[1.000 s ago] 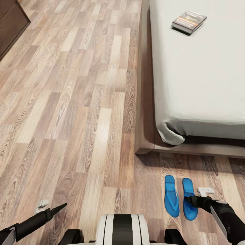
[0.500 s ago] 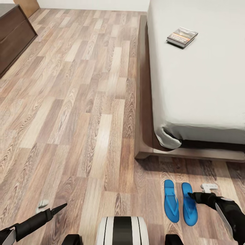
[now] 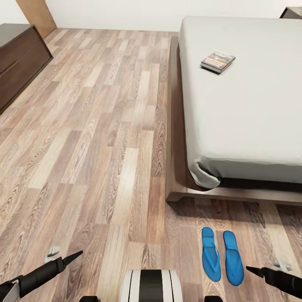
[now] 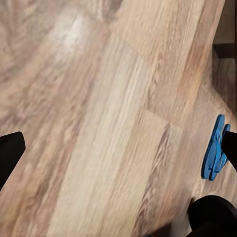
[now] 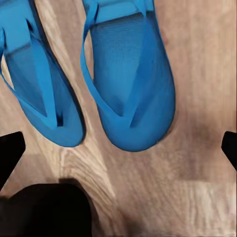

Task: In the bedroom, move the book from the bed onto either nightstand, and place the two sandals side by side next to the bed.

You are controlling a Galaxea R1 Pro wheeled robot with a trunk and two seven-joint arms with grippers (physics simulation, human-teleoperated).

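The two blue sandals (image 3: 210, 253) (image 3: 233, 257) lie side by side on the wood floor just off the foot of the bed (image 3: 251, 184). Both also fill the right wrist view (image 5: 39, 89) (image 5: 131, 84). My right gripper (image 3: 250, 269) hangs open a little to the right of them, holding nothing. The book (image 3: 217, 62) lies on the pale mattress near its left edge, far from both arms. At the lower left, my left gripper (image 3: 78, 253) is open over bare floor. The sandals (image 4: 215, 155) sit off to its side.
A long dark brown dresser (image 3: 19, 58) stands against the left wall. A dark corner of furniture (image 3: 292, 11) peeks out beyond the bed's far right. A wide strip of floor (image 3: 105, 126) runs between dresser and bed. My base (image 3: 151, 285) is at the bottom.
The camera has tilted up, showing more of the bed and the far wall. My right gripper has drawn back from above the right sandal to its right side. The sandals have not moved.
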